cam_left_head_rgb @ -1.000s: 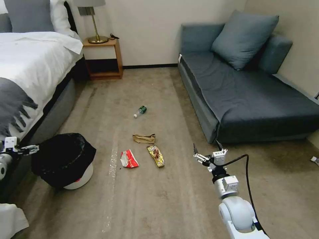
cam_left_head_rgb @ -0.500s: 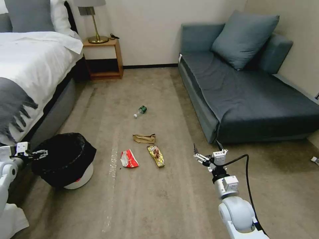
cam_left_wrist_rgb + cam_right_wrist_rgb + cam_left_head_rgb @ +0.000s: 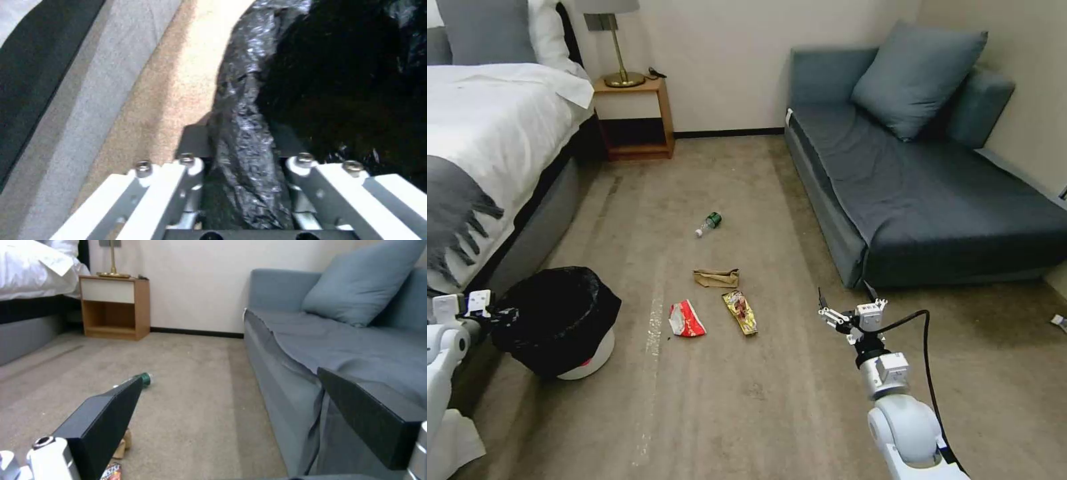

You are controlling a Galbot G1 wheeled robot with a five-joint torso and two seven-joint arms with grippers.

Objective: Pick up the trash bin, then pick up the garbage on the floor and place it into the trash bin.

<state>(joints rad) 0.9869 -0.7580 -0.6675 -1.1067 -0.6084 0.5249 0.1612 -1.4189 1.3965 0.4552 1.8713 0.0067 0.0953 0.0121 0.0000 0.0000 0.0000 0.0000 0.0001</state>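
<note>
Head view. The trash bin (image 3: 557, 323) stands on the carpet at about 8 o'clock from the scene centre, close beside the bed (image 3: 487, 147). The left gripper (image 3: 502, 312) sits at the bin's 9 o'clock rim, its tips among the black bag folds; finger spacing cannot be read from here. The garbage lies near the centre: red-white wrapper (image 3: 686, 319), yellow-brown wrapper (image 3: 740, 312), brown paper bag (image 3: 716, 277), and the bottle (image 3: 708, 224) farther off at 12 o'clock from the others. The right gripper (image 3: 848, 308) hangs above bare carpet at 3 o'clock from the wrappers, near the sofa (image 3: 920, 180), fingers spread wide and holding nothing.

Left wrist view. The left gripper (image 3: 244, 166) straddles the bag-covered rim (image 3: 242, 110): one finger outside over the carpet (image 3: 173, 86), one inside over the bin's dark interior. The jaws appear narrowed around the rim; whether they clamp it firmly cannot be told.

- Risk: the fingers may pinch only loose plastic, not the rigid rim. On lifting, the liner would slide or pull free and the bin would stay down or drop.
- Risk: a one-sided rim hold lets the bin tilt as it rises.
- Risk: the bed side is close, so a swinging bin may strike it.

Right wrist view. The right gripper (image 3: 249, 426) shows both dark pads well apart. The bottle (image 3: 143, 378) lies ahead on the carpet; a corner of the yellow-brown wrapper (image 3: 111, 471) is just beside the nearer pad.

- Risk: the flat wrappers offer little height, so a shallow descent may close on nothing.
</note>
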